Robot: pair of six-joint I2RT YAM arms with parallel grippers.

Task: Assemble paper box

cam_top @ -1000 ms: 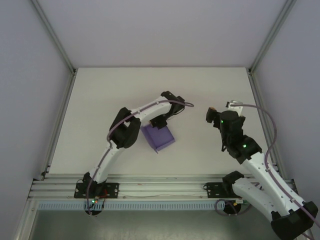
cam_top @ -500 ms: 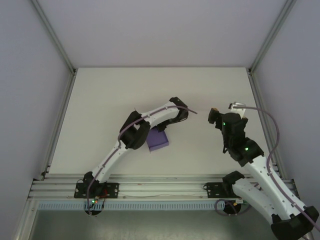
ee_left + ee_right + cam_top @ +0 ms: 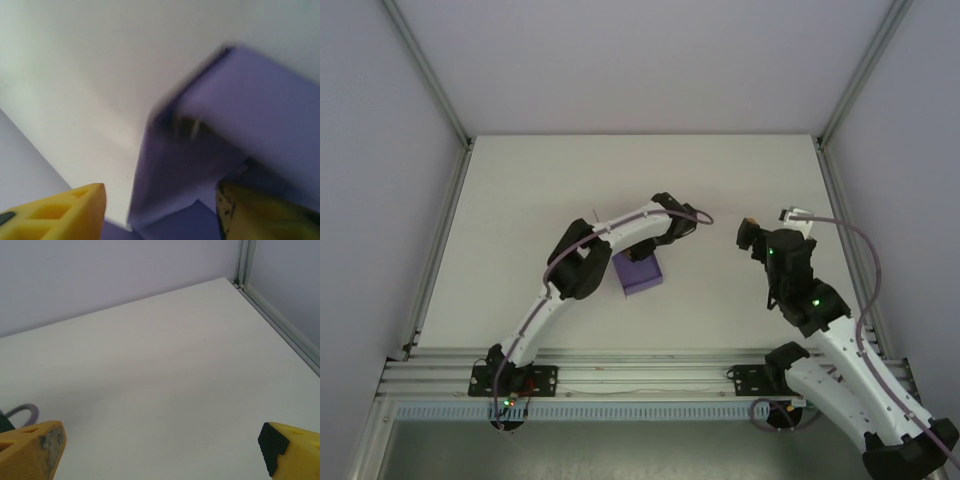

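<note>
The paper box (image 3: 640, 273) is a small purple shallow box lying on the white table (image 3: 520, 200) near the middle. My left gripper (image 3: 645, 253) hangs right over its far edge. In the left wrist view the box (image 3: 250, 100) is blurred and very close. My left gripper (image 3: 160, 192) is open astride one purple wall, and white table shows between the left fingertip (image 3: 85, 205) and that wall. The right finger sits inside the box against purple card. My right gripper (image 3: 769, 218) is open to the right of the box, with nothing between its fingers (image 3: 35, 450).
The table ends at metal frame rails on the left (image 3: 440, 250) and right (image 3: 840, 220), with a rail and corner post (image 3: 245, 265) in the right wrist view. Grey walls close in the back. Bare table lies behind the arms and between the box and my right gripper.
My left gripper has gone from shut to open at the box's wall. The box has moved slightly and now lies flatter and squarer on the table. The right arm has barely shifted.
</note>
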